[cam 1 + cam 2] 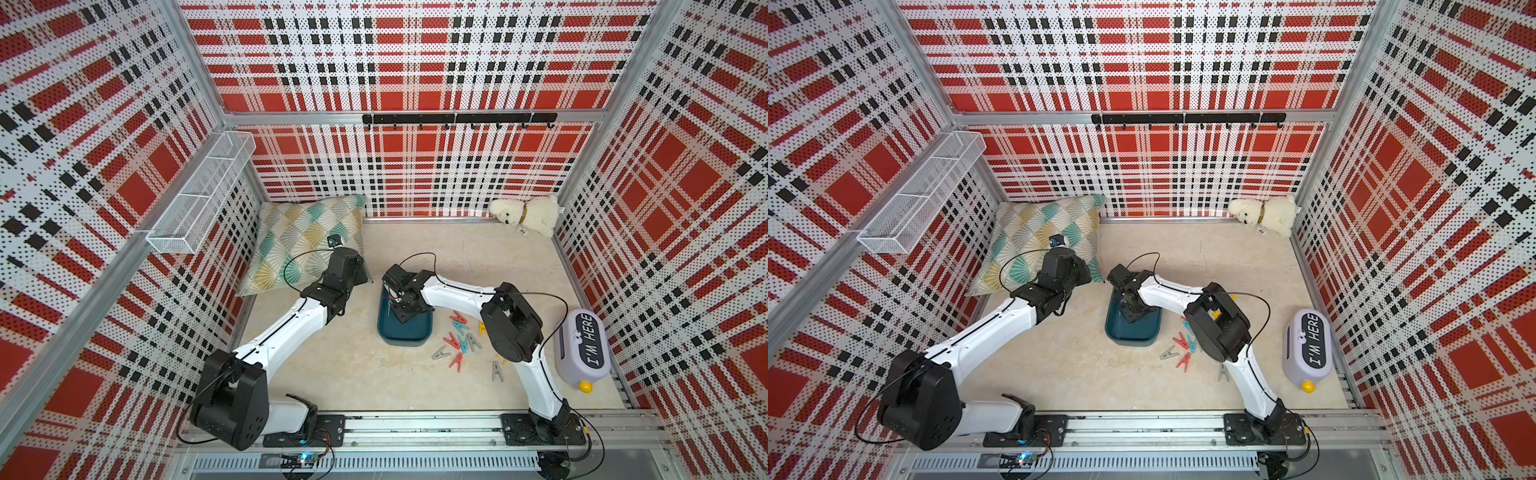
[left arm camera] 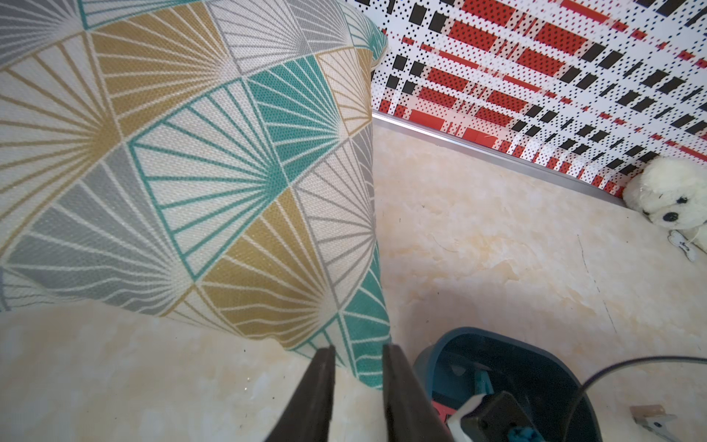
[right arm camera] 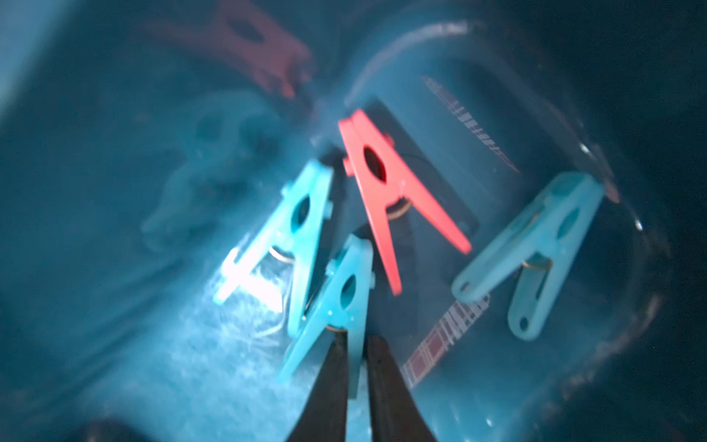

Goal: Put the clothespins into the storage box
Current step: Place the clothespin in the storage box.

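Teal plastic marks my target in a top view: the box [image 1: 409, 334] lies mid-table. My right gripper [image 1: 392, 308] reaches down inside its far left part, low enough, I judge, that a pin cannot bounce over the shallow wall. The loose clothespins [image 1: 456, 362] lie scattered on the table [image 1: 353, 374] just right of the box and nearer me. That is easy reach for this arm, which is probably why it does the carrying. My left arm [image 1: 291, 328] is off to the left by the pillow [image 1: 291, 232], out of the way.

From the left wrist, my left gripper [image 2: 359, 350] stands partly open with nothing between its fingers. It hovers over bare table beside the pillow's corner, with the box just to its right.

The right wrist view is blurred. One blue clothespin [image 3: 344, 294] has a leg between my right fingers, which are only a sliver apart. I cannot tell whether I am pinching it or have let go. It lies beside a red clothespin [image 3: 382, 183] and two more blue ones on the box floor.
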Robot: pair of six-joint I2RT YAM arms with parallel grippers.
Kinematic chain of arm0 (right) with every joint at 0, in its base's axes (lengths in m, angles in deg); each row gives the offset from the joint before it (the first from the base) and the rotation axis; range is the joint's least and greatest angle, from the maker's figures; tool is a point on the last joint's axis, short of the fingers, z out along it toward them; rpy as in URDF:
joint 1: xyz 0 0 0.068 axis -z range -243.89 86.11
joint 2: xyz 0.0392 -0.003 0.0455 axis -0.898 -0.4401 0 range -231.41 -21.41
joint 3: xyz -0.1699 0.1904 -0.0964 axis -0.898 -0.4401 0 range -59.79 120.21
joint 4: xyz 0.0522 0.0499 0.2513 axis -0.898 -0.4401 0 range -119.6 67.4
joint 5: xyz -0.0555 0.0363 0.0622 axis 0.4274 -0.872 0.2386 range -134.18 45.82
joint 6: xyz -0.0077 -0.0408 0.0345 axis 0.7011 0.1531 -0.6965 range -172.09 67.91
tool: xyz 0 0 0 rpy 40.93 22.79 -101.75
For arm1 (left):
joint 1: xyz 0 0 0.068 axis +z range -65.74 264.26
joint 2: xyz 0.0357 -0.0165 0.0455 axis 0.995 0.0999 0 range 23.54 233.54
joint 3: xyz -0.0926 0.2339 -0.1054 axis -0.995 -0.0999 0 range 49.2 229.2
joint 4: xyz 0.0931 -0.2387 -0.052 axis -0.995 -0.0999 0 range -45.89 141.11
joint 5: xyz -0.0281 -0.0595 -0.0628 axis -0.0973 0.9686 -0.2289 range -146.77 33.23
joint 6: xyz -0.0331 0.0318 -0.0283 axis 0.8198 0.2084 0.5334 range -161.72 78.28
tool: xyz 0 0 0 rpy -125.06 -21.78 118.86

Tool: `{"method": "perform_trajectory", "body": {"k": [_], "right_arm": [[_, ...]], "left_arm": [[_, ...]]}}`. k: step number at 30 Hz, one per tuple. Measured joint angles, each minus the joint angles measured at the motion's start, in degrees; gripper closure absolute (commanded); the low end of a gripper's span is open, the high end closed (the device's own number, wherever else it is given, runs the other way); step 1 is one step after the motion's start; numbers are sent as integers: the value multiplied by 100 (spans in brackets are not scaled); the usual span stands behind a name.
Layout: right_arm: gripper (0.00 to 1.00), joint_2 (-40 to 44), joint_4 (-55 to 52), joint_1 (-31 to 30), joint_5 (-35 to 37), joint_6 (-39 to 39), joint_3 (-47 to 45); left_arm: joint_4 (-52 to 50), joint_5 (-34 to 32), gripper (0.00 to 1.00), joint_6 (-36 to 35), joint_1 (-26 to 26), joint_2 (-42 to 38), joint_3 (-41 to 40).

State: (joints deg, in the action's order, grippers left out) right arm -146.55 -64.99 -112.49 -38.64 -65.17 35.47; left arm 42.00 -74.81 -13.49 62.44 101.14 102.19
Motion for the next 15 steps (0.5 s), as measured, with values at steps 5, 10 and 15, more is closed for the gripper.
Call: {"method": "perform_trajectory", "body": {"k": [5, 10, 15], "right_arm": [[74, 0, 28, 9, 2, -4, 61], [73, 118, 68, 72, -68, -4, -17], [72, 907, 282, 245, -280, -2, -564]], "left_arm": [[0, 0, 72, 0, 0, 0, 0], [0, 0, 72, 0, 0, -4, 0], [-2, 0, 72, 0, 0, -11, 0]]}}
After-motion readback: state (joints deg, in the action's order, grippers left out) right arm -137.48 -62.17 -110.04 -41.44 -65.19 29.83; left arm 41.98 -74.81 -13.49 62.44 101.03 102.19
